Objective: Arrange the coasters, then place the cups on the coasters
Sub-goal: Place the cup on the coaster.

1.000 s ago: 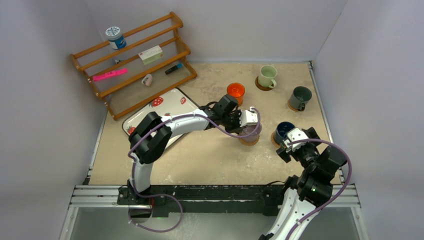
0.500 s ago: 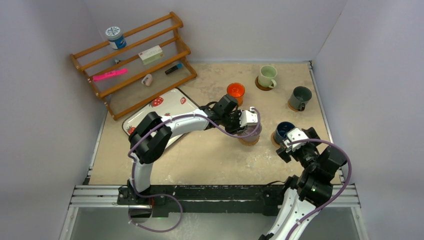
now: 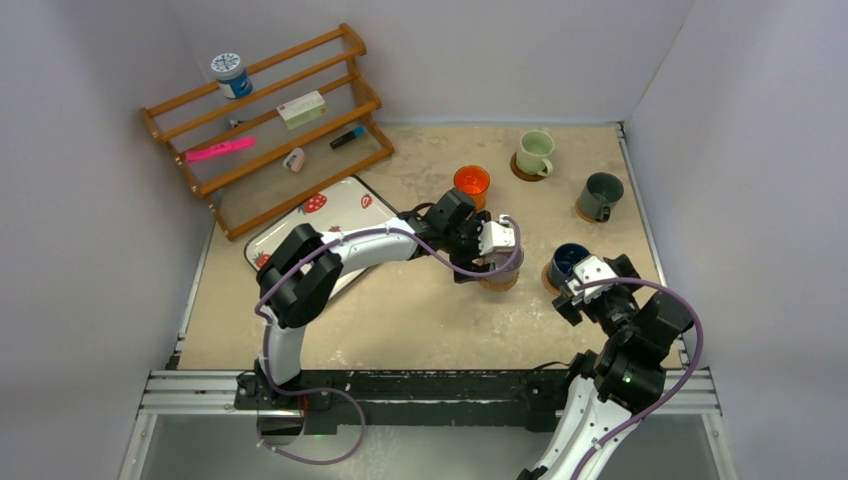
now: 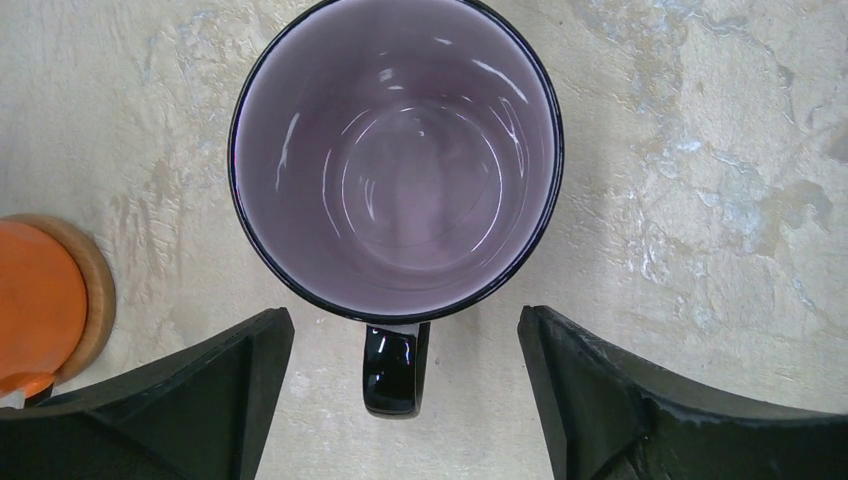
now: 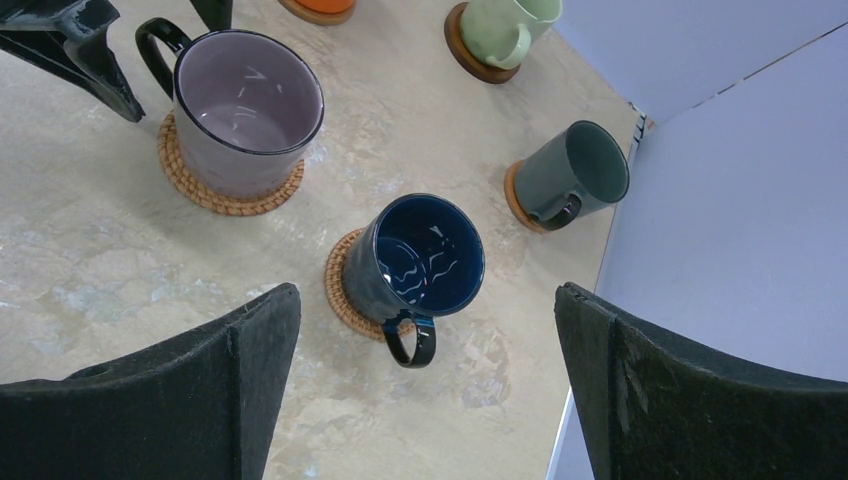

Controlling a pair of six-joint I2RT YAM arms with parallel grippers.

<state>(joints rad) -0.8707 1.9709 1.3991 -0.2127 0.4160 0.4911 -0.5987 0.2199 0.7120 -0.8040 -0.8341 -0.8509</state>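
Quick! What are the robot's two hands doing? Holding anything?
Left gripper: open, fingers either side of the purple cup's handle, not gripping.
Right gripper: open, empty, above the blue cup.

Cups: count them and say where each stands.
5: pale green cup rearmost, orange cup left of it, grey-green cup far right, dark blue cup near right, purple cup by the left tool.

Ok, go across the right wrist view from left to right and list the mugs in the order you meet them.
purple mug → orange mug (only a sliver at the top edge) → dark blue mug → pale green mug → dark grey-green mug
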